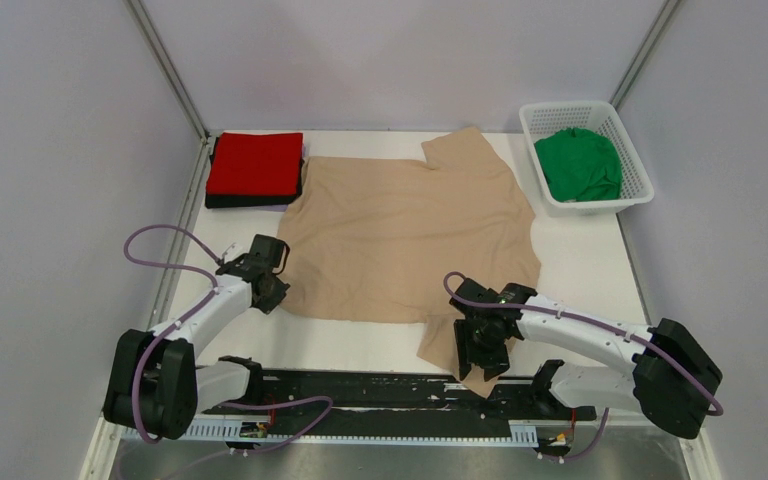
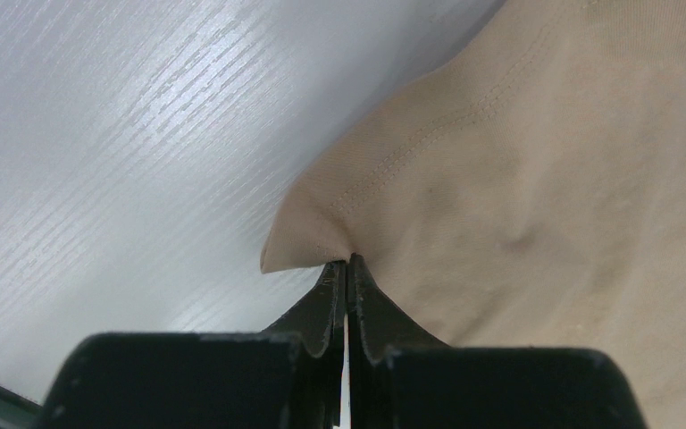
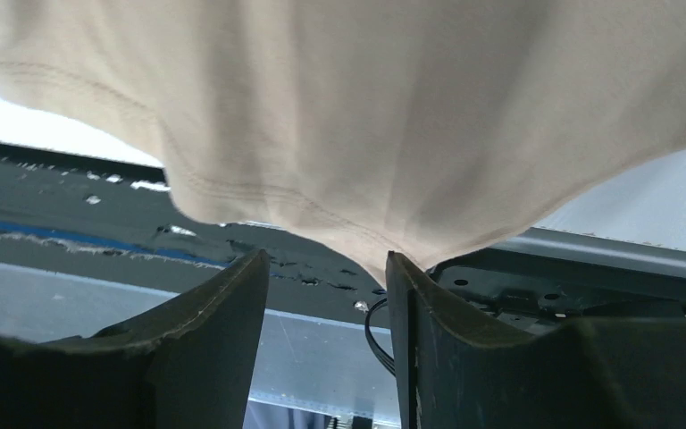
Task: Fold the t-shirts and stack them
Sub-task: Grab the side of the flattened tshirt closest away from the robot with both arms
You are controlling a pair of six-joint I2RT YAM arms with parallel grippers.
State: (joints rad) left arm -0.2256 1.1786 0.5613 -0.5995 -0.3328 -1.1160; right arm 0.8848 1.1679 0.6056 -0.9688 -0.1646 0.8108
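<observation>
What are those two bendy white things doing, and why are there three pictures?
They are two robot arms bolted to a white table. One picture looks down from above; the other two come from small cameras on each wrist. A big beige-tan cloth t-shirt lies spread out. The left pincer is pinched shut on its corner. The right pincer is open, with the tip of a sleeve between its fingers. At the back, a folded red t-shirt sits on a folded black t-shirt, and a crumpled green t-shirt waits in a white plastic lattice basket.
</observation>
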